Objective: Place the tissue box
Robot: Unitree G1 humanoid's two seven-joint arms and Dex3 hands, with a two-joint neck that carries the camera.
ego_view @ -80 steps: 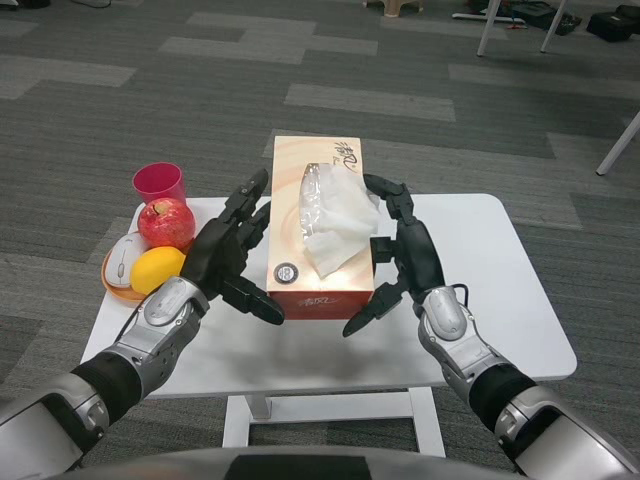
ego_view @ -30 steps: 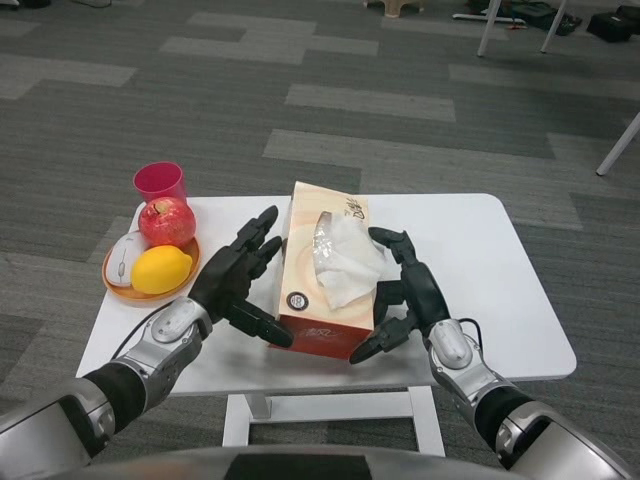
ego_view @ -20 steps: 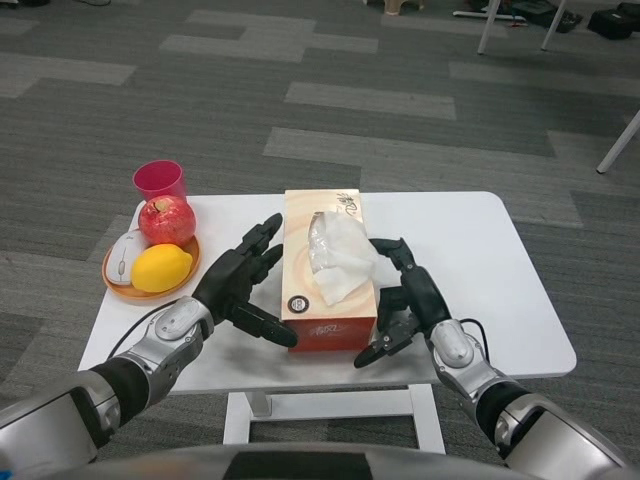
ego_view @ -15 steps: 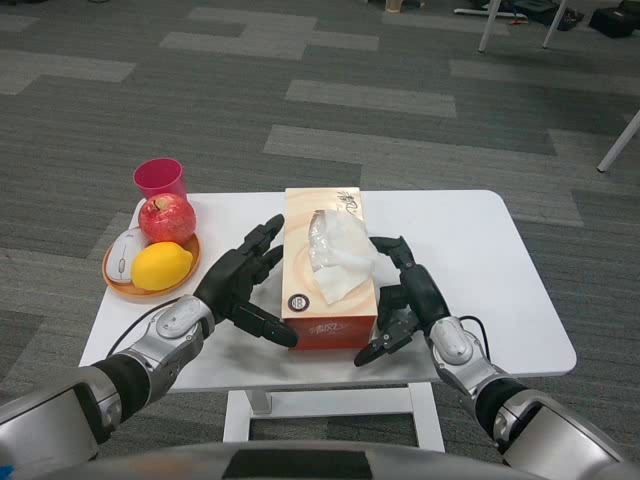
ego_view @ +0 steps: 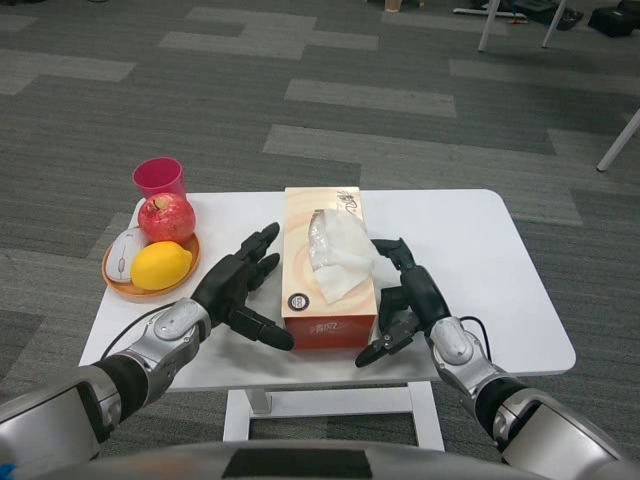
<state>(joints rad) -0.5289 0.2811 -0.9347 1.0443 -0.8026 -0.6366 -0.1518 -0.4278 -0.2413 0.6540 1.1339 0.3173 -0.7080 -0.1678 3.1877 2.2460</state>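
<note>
An orange tissue box with a white tissue sticking out of its top stands flat on the white table, near the middle. My left hand lies just left of the box with its fingers spread, a small gap between them and the box's side. On the box's right, my right hand has its fingers apart; they are close to the box's side, and I cannot tell whether they touch it.
At the table's left end an orange plate holds a red apple, a yellow lemon and a white computer mouse. A pink cup stands behind the plate. White furniture legs show on the grey carpet beyond.
The box came down from the air onto the table and straightened. Since half a second ago my left hand has drawn slightly away from its side; the right hand has barely moved.
</note>
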